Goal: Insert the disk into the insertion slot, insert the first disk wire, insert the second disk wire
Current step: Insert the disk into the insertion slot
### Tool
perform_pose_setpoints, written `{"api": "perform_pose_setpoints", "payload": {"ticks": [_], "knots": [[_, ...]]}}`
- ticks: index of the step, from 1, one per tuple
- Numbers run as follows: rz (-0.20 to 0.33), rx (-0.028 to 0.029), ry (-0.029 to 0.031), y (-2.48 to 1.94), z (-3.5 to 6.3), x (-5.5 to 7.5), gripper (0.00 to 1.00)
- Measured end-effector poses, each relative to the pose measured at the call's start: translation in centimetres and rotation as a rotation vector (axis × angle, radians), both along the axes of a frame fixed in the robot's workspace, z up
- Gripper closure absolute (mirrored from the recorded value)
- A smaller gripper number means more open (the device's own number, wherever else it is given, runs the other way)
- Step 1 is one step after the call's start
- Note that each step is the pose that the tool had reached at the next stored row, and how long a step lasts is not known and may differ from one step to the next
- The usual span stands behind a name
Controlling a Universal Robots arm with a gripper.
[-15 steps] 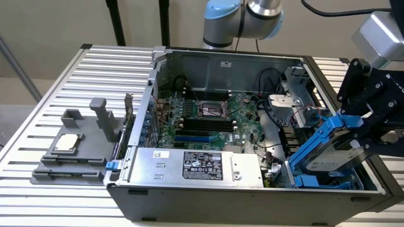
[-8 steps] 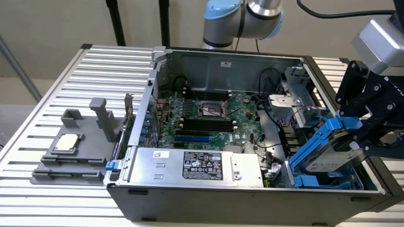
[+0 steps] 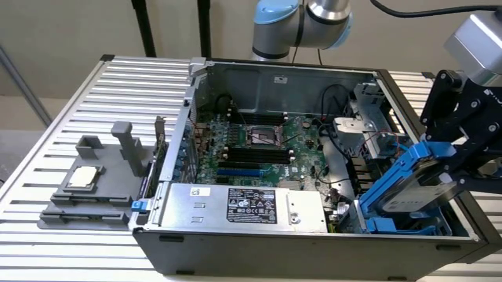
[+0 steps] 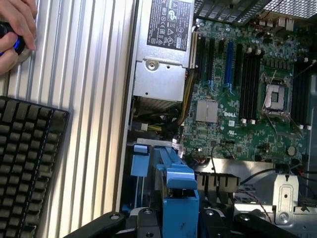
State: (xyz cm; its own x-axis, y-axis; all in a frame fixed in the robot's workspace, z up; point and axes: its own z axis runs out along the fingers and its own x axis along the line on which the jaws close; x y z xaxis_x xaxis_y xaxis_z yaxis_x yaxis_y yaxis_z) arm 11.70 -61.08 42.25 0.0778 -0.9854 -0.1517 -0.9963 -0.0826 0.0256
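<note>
The disk (image 3: 412, 188), a silver-grey drive in a bright blue carrier frame, hangs tilted at the exterior view's right, inside the open computer case. My gripper (image 3: 443, 176) is shut on it from above. The drive's lower end dips into the insertion slot (image 3: 392, 226), a grey bay with blue rails in the case's near right corner. In the wrist view the blue carrier (image 4: 176, 183) sits between my black fingers (image 4: 143, 218), with a blue rail of the bay (image 4: 140, 163) beside it. Thin red and black wires (image 3: 377, 138) lie just behind the bay.
A silver power supply with a black label (image 3: 243, 205) sits along the case front, beside the bay. The green motherboard (image 3: 259, 147) fills the case floor. A grey fixture with a small square chip (image 3: 82, 176) stands on the slatted table. A keyboard (image 4: 25, 163) and a person's hand (image 4: 15, 29) are near the case.
</note>
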Motion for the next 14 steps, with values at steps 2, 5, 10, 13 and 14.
{"api": "perform_pose_setpoints", "payload": {"ticks": [2,5,10,13,14], "knots": [[0.001,0.0008,-0.0014,-0.06,0.26,0.0,0.68],[0.002,0.0005,-0.0038,-0.2,0.54,0.0,0.68],[0.002,0.0004,-0.012,-0.47,0.85,0.0,0.68],[0.002,0.0,-0.0189,-0.67,1.35,0.0,0.68],[0.002,0.0001,-0.0213,-0.72,1.48,0.0,0.68]]}}
